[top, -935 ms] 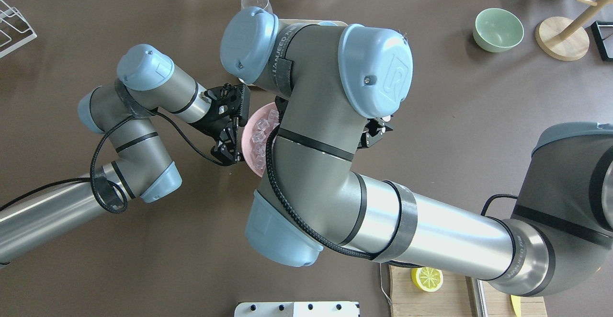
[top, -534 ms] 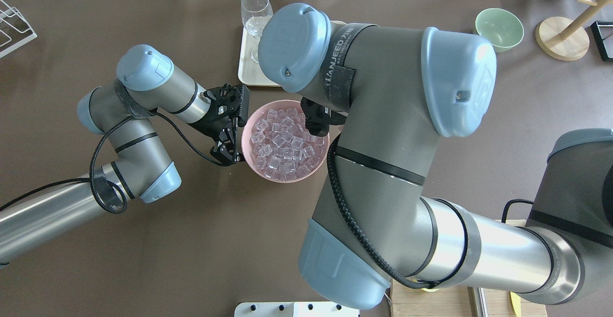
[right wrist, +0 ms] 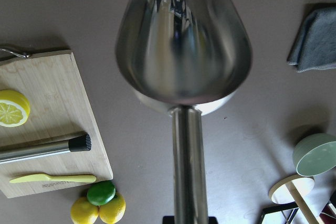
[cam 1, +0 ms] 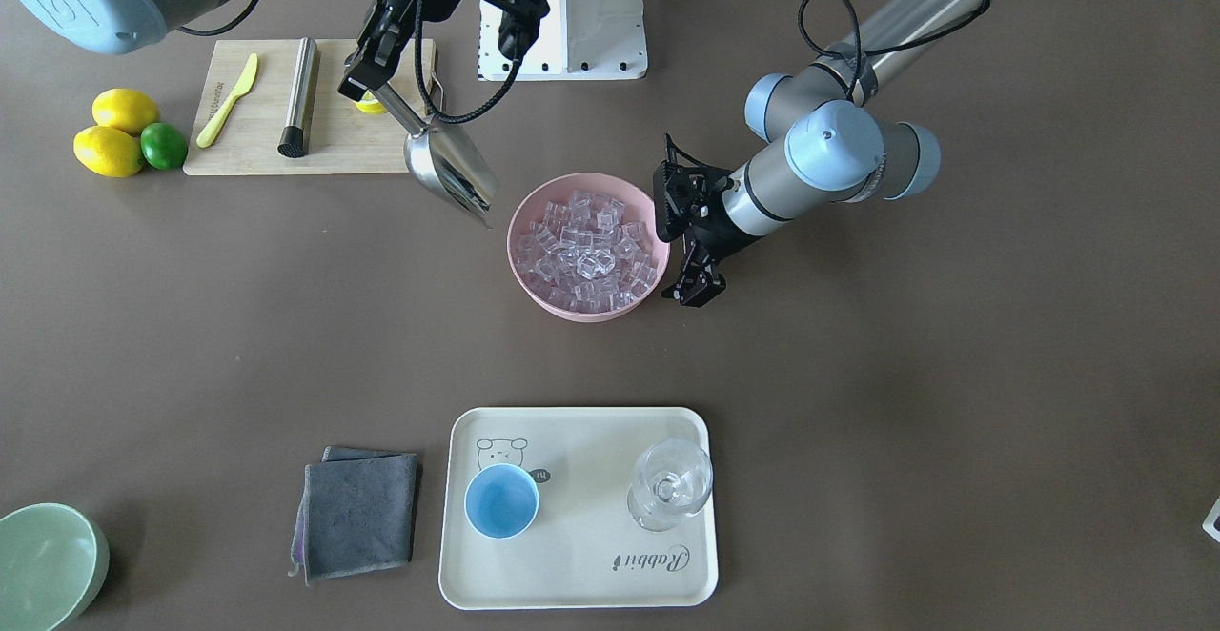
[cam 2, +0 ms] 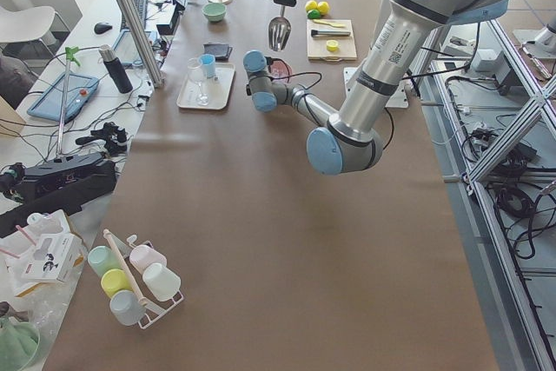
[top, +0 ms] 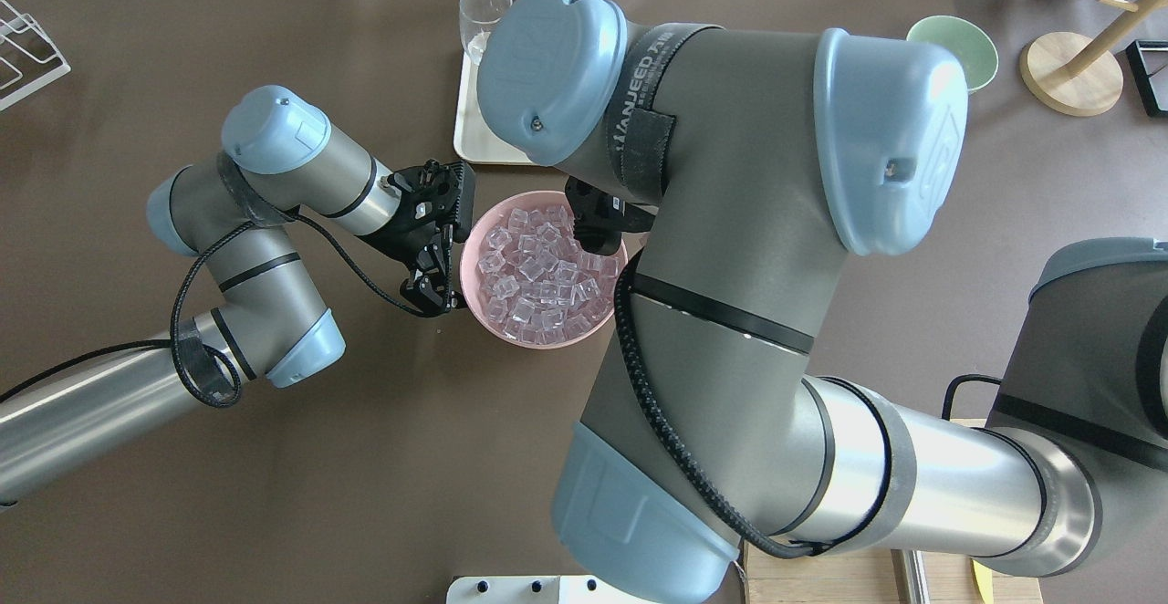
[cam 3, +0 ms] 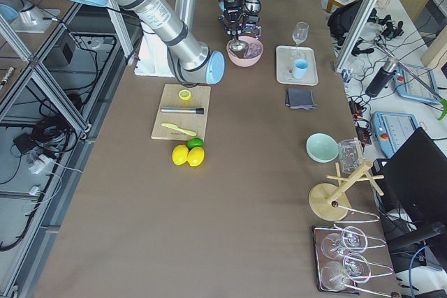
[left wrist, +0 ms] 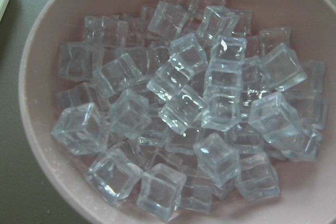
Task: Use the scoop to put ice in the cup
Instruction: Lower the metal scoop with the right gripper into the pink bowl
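Note:
The ice [cam 1: 586,250] fills a pink bowl [cam 1: 516,231] at mid-table and shows close up in the left wrist view [left wrist: 199,108]. My right gripper [cam 1: 367,69] is shut on the rod handle of the silver scoop [cam 1: 448,169]. The scoop hangs tilted just beside the bowl's rim, and its trough [right wrist: 181,51] is empty. My left gripper [cam 1: 688,259] is open at the bowl's opposite side, close to the rim. The light-blue cup [cam 1: 501,501] stands empty on a cream tray [cam 1: 581,593] across the table. In the overhead view my right arm hides the scoop and the cup.
A clear stemmed glass [cam 1: 669,483] stands on the tray beside the cup. A grey cloth [cam 1: 357,512] lies next to the tray. A cutting board [cam 1: 334,150] holds a yellow knife and a steel cylinder [cam 1: 297,97]. Lemons and a lime [cam 1: 164,147] lie beside it. A green bowl [cam 1: 43,564] is far off.
My right arm has swung off the pink bowl towards the right, uncovering the ice. My left arm and gripper have not moved.

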Robot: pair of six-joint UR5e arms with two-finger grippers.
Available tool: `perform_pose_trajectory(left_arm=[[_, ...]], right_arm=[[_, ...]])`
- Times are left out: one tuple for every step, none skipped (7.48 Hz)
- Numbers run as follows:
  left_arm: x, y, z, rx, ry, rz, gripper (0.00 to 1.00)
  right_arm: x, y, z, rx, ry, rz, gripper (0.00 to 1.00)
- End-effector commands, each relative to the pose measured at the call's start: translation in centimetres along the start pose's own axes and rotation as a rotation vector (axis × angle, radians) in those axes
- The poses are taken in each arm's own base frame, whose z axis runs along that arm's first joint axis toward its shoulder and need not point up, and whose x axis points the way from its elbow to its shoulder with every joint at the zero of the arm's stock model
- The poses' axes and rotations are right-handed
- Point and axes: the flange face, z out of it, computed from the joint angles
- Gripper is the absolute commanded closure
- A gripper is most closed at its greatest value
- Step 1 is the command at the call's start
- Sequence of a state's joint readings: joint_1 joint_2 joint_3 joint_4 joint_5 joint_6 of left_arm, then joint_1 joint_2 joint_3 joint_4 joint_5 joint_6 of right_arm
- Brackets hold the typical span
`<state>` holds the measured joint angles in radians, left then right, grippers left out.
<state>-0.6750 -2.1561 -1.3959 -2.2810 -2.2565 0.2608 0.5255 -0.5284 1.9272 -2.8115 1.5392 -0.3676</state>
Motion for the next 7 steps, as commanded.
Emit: perform_pose_trajectory(left_arm=[[-0.1,0.0,-0.1,0.001,-0.002,0.000,0.01],[-0.1,0.0,-0.1,0.001,-0.002,0.000,0.01],[-0.1,0.1,-0.1,-0.001,-0.001,-0.001,0.01],[-0.1,0.1,-0.1,-0.001,-0.001,-0.001,0.01],[-0.1,0.1,-0.1,-0.001,-0.001,-0.001,0.01],[-0.1,0.1,-0.1,-0.001,-0.001,-0.001,0.01],[-0.1,0.1,-0.1,-0.001,-0.001,-0.001,0.01]], right_arm=[[0.8,-2.1,-0.4,0.011,0.000,0.014,1.00],[1.1,-3.1,-0.1,0.022,0.001,0.014,1.00],[1.6,-4.6,0.6,0.019,-0.004,0.014,1.00],[2.0,-5.8,1.7,-0.007,-0.012,0.012,1.00],[2.0,-5.8,1.6,-0.003,-0.014,0.011,1.00],[1.9,-6.1,1.7,-0.003,-0.022,0.011,1.00],[1.8,-6.4,1.7,0.002,-0.029,0.012,1.00]])
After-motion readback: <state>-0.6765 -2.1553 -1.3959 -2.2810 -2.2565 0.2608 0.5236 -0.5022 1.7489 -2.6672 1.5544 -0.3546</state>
